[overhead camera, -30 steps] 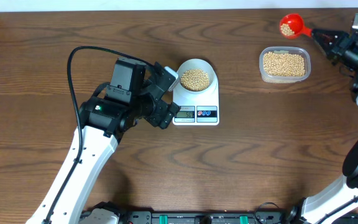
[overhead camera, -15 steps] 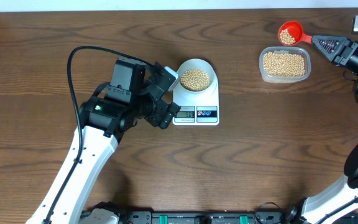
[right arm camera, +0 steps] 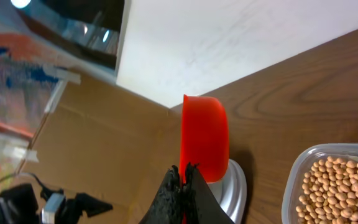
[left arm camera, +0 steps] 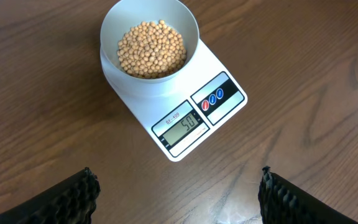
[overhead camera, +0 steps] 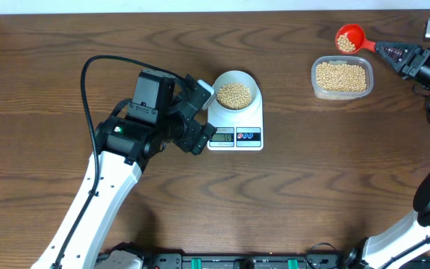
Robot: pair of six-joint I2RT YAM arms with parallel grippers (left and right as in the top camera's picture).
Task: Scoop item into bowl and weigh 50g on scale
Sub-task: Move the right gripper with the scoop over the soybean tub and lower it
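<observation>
Only the red scoop point(overhead camera: 350, 37) has shifted, drifting nearer the clear tub point(overhead camera: 313, 78) since a second ago. On the left, the left gripper point(left arm camera: 179, 198) hovers just beside the scale point(overhead camera: 257, 118), jaws spread wide, gripping nothing. The bowl point(left arm camera: 112, 23) sits on the scale, loaded with beans point(left arm camera: 151, 50), and the display point(left arm camera: 185, 124) reads 50. Further right the tub holds more beans, and at its far side the right gripper point(right arm camera: 182, 182) pinches the scoop's handle tight, a few beans aboard

Bright, even light from above, shadows faint. Soft sheen on the table point(left arm camera: 229, 196) at 5 o'clock, left wrist view. Blurred background at 9 o'clock, right wrist view.
</observation>
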